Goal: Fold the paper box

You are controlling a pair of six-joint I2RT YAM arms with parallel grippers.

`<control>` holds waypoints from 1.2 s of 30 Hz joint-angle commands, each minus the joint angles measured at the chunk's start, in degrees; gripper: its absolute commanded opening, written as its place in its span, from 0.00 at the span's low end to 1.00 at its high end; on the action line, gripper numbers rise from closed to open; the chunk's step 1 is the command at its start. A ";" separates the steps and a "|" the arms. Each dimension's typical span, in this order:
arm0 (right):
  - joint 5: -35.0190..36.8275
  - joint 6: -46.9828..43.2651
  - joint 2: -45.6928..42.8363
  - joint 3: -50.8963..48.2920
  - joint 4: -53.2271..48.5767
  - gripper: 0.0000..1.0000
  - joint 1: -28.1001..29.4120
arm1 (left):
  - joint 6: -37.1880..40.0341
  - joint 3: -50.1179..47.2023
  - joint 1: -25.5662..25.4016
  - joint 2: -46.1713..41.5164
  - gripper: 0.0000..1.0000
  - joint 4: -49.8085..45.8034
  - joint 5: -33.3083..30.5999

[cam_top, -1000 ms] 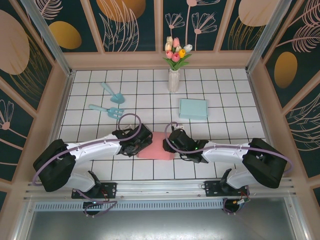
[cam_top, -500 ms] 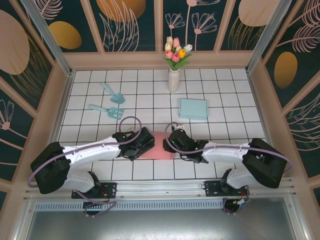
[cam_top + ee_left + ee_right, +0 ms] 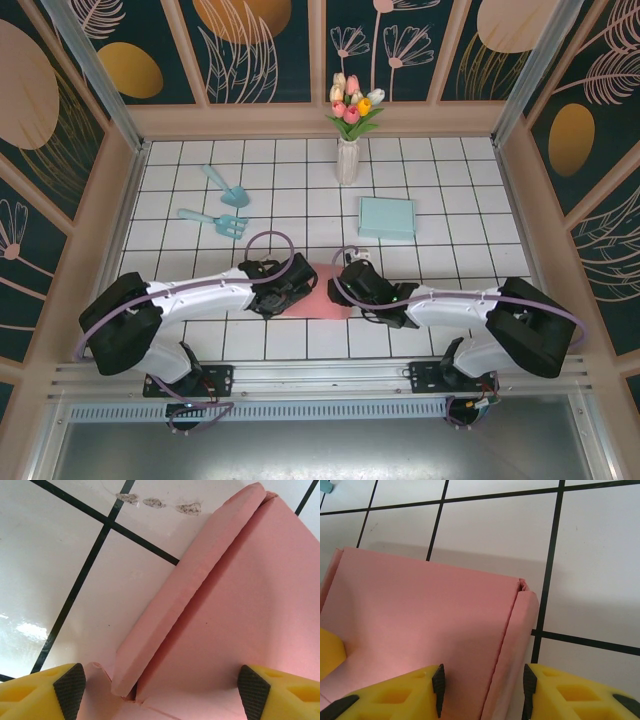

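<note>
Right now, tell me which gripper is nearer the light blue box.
Right. The right gripper is just nearside of the light blue box; the left gripper lies farther left, across the pink paper box.

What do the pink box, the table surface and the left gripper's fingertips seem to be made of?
Pink box: probably thin card or paper, matte; it holds sharp creases and a doubled wall.
Table: glossy white with dark grid lines; the glare suggests glazed tile or laminate.
Left fingertips: dark matte pads, possibly rubber, on yellow plastic-looking fingers.
</note>
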 commanded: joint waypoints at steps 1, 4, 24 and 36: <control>1.22 1.02 -0.72 -1.31 -0.85 0.47 -0.25 | 0.49 0.30 -0.15 2.13 0.82 0.49 1.27; 1.22 1.29 -0.39 -1.31 -0.53 0.47 -0.25 | 0.09 0.00 -0.19 2.24 0.80 2.12 2.64; 2.24 1.85 -0.45 -1.36 -1.70 0.48 -0.17 | -2.87 -6.95 -0.17 2.09 0.74 8.86 3.01; 10.89 1.32 -6.88 1.65 -9.42 0.52 4.38 | -2.95 -8.42 -0.16 1.75 0.74 7.33 0.36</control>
